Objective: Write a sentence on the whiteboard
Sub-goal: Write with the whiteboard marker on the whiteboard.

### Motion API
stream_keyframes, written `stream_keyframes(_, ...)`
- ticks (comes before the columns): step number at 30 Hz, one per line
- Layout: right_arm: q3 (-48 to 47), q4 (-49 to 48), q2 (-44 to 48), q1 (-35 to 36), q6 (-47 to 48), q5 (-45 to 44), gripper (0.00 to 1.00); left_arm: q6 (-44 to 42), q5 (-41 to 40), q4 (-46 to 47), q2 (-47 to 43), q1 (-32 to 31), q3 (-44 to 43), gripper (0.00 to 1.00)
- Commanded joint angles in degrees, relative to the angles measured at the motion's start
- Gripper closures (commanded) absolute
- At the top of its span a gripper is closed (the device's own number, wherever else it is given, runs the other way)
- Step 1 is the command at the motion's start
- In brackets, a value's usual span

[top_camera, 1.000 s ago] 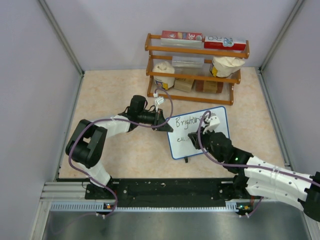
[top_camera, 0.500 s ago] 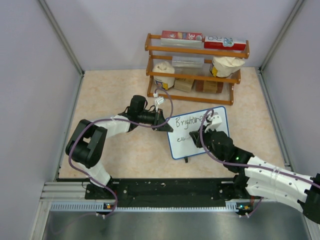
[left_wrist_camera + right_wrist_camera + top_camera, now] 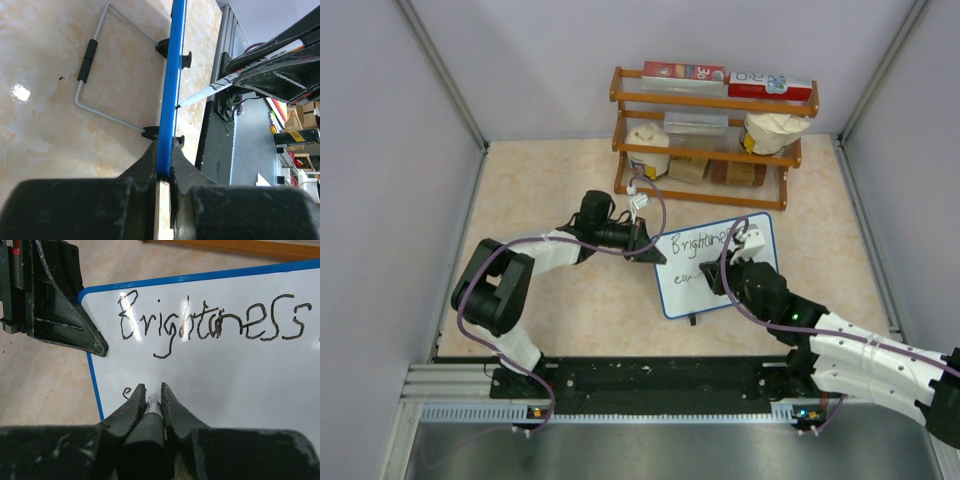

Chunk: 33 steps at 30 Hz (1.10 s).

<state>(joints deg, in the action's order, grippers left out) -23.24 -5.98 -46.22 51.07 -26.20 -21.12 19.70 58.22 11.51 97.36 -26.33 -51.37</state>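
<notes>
On the desk (image 3: 550,200), at its far edge, stands a wooden rack (image 3: 715,102) loaded with boxes and bags. Near of the rack and right of centre is the whiteboard (image 3: 685,298), blue-rimmed and turned slightly askew, with small black feet on its edge. A wire stand (image 3: 87,60) shows behind it in the left wrist view.

The left arm reaches in from the left. Its claw (image 3: 162,165) is pressed together on the board's left rim, the blue edge caught between the two fingers. The right arm comes from the near right and hangs over the board's near half. Its claw (image 3: 152,392) pinches a marker (image 3: 235,75), which points down at the white face; the left wrist view shows the tip touching the board.

The sentence (image 3: 210,322) has "Brightness" written in black along the far line. Below it, at the left, a second line begins with an "e" and runs on in more letters towards the right claw's fingers.
</notes>
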Motion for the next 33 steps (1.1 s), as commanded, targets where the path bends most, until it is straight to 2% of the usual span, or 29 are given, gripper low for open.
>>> stream_keyframes(1, -1.28, -1.14, 0.43, -1.41, 1.06, -1.55, 1.00, -8.37, -9.44, -3.95, 1.52, -1.10, 0.84, 1.00)
stream_keyframes(14, -0.58, -2.72, -0.54, -1.32, 0.53, 2.58, 1.00, -8.28, -9.35, -3.95, 1.69, -1.10, 0.84, 1.00)
stream_keyframes(33, 0.13, 1.58, -0.54, -1.32, 0.01, 4.69, 1.00, -8.10, -9.17, -3.69, 1.78, -1.18, 0.84, 1.00)
